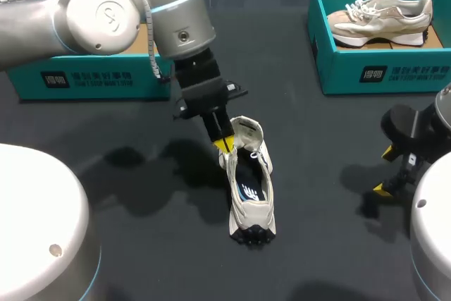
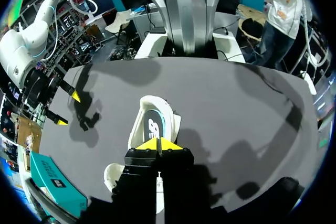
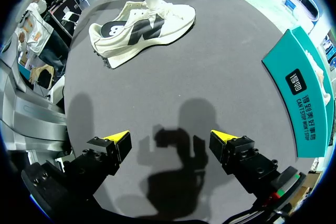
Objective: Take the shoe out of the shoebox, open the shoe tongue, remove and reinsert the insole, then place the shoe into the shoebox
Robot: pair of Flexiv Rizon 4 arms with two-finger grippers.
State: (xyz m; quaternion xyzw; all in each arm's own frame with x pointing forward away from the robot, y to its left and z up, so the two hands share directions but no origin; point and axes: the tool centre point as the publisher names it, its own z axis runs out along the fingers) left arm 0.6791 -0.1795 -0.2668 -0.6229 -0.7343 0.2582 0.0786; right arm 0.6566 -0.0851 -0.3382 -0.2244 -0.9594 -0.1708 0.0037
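Observation:
A cream shoe (image 1: 251,188) stands on the dark table, heel toward the front edge, its white tongue (image 1: 246,132) folded up and its dark insole (image 1: 250,187) showing. My left gripper (image 1: 225,144) is shut, its yellow tips in the air above the shoe. Whether anything is pinched I cannot tell. In the left wrist view the shut tips (image 2: 158,144) hang over the shoe (image 2: 152,116). My right gripper (image 1: 384,170) stands open and empty near the table's right side (image 3: 170,140), well apart from the shoe (image 3: 142,27).
A teal shoebox (image 1: 77,75) stands at the back left, partly behind my left arm. A second teal box (image 1: 380,68) at the back right holds another cream shoe (image 1: 384,19). The right wrist view has that box (image 3: 307,93) beside my right gripper.

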